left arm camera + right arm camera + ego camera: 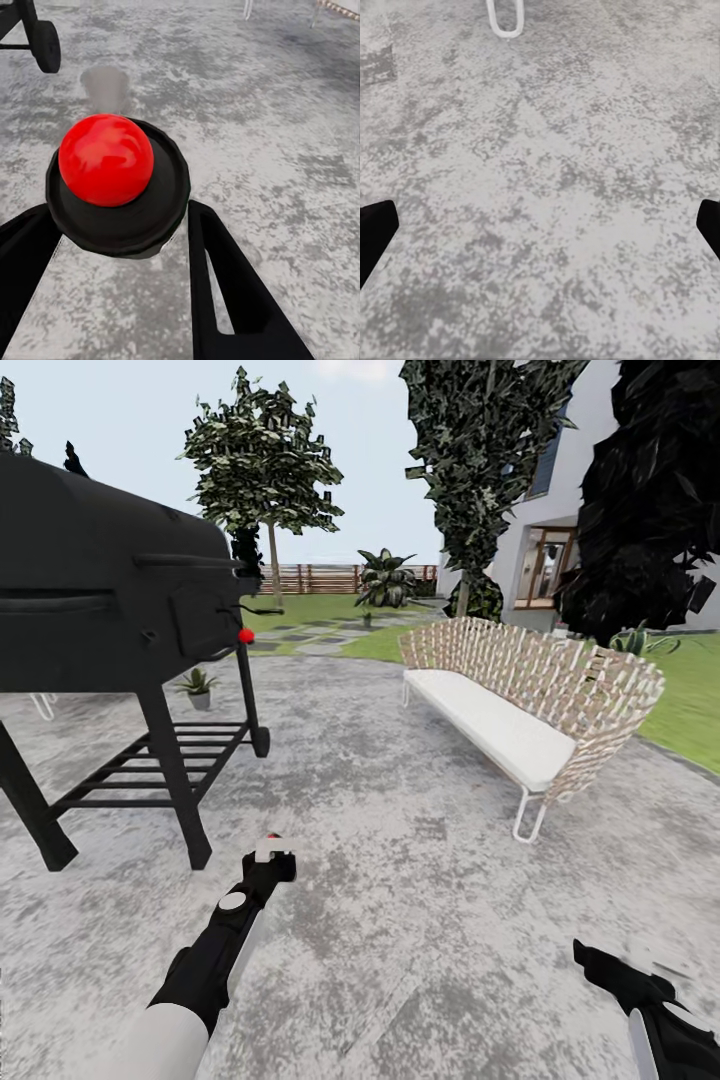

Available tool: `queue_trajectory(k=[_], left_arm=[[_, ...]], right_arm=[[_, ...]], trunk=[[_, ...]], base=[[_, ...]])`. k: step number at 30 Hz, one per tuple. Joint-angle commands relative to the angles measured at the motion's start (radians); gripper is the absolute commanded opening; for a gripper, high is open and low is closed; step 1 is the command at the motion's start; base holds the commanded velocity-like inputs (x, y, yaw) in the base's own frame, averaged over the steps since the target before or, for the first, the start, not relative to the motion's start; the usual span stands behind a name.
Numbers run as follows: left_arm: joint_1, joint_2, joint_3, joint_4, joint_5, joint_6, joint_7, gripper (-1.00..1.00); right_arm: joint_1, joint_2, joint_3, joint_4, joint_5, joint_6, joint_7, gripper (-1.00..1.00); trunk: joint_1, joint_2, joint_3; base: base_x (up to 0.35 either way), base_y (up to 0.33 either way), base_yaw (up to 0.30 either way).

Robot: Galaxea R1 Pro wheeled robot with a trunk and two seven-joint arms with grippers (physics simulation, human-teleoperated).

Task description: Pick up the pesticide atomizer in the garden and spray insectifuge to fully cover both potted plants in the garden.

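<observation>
My left fingers (120, 247) squeeze the pesticide atomizer (112, 187) over the grey patio (400, 880). My right fingers (540, 225) are wide open, holding nothing. One potted plant (197, 686) sits behind the grill (110, 610).

The patio (400, 880) looks like rough, mottled grey stone. The grill (100, 590) is matt black, apparently metal. The bench (530, 700) has a woven wicker-like back, a smooth white cushion and thin white legs. The pesticide atomizer (112, 180) shows a glossy red nozzle on matt black plastic.
</observation>
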Motion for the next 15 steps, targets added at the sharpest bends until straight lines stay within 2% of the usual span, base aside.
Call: queue_trajectory(k=[1, 6, 11, 13, 15], left_arm=[[0.000, 0.000, 0.000, -0.002, -0.006, 0.005, 0.000, -1.00], [0.000, 0.000, 0.000, -0.002, -0.006, 0.005, 0.000, -1.00], [0.000, -0.002, 0.000, 0.000, -0.006, 0.005, 0.000, -1.00], [0.000, -0.002, 0.000, 0.000, -0.006, 0.005, 0.000, -1.00], [0.000, -0.002, 0.000, 0.000, -0.006, 0.005, 0.000, -1.00]], right_arm=[[-0.001, 0.000, 0.000, -0.002, 0.001, 0.006, 0.001, 1.00], [-0.001, 0.000, 0.000, -0.003, 0.002, 0.006, 0.000, 1.00], [-0.001, 0.000, 0.002, -0.002, 0.003, 0.006, 0.001, 1.00], [-0.001, 0.000, 0.046, -0.001, 0.002, 0.006, 0.000, 1.00], [-0.001, 0.000, 0.156, 0.000, 0.002, 0.005, 0.000, 1.00]], trunk=[[0.000, 0.000, -0.001], [0.000, 0.000, -0.001], [0.000, 0.000, -0.001], [0.000, 0.000, -0.001], [0.000, 0.000, -0.001]], base=[[0.126, 0.204, 0.000], [0.139, 0.183, 0.000], [0.274, 0.049, 0.000], [0.329, 0.006, 0.000], [0.334, 0.002, 0.000]])
